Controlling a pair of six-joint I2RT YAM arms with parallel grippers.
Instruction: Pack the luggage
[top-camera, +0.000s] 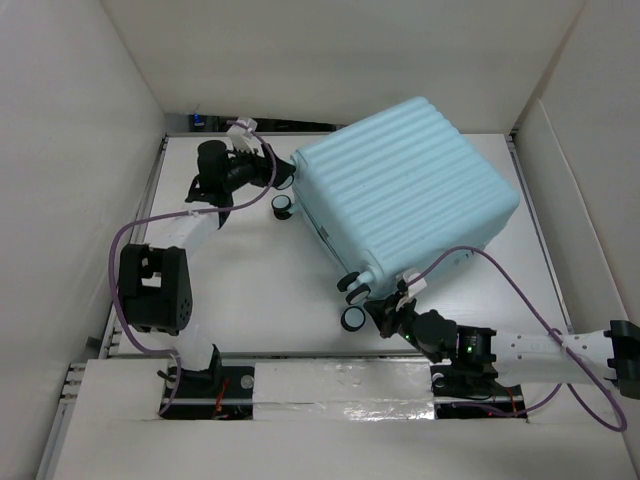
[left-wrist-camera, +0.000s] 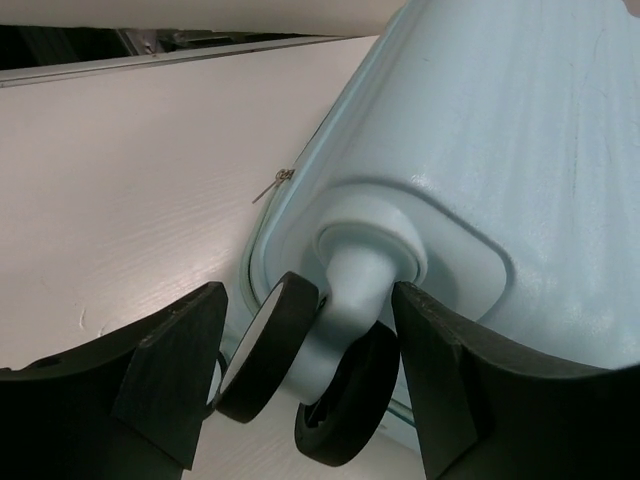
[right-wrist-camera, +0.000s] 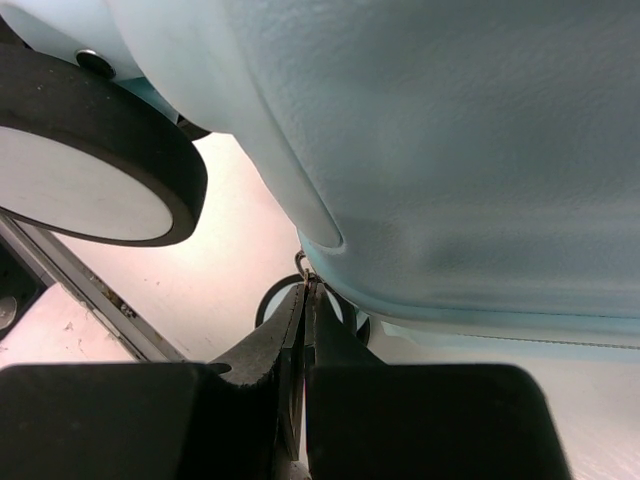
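The luggage (top-camera: 410, 190) is a pale aqua ribbed hard-shell suitcase, lying closed on the white table. My left gripper (top-camera: 275, 175) is open at its far left corner, and its jaws straddle a black-and-white spinner wheel (left-wrist-camera: 270, 345) and its caster stem; the left finger stands apart from the wheel. The shell (left-wrist-camera: 500, 130) fills the right of that view. My right gripper (top-camera: 385, 310) is at the near corner by two wheels (top-camera: 355, 318). In the right wrist view it (right-wrist-camera: 308, 290) is shut on a thin metal zipper pull (right-wrist-camera: 303, 265) under the shell's edge (right-wrist-camera: 450, 150).
White walls enclose the table (top-camera: 240, 290) on the left, back and right. A second small zipper pull (left-wrist-camera: 275, 183) lies against the seam near the left gripper. A large wheel (right-wrist-camera: 90, 160) sits just left of the right gripper. Purple cables loop along both arms.
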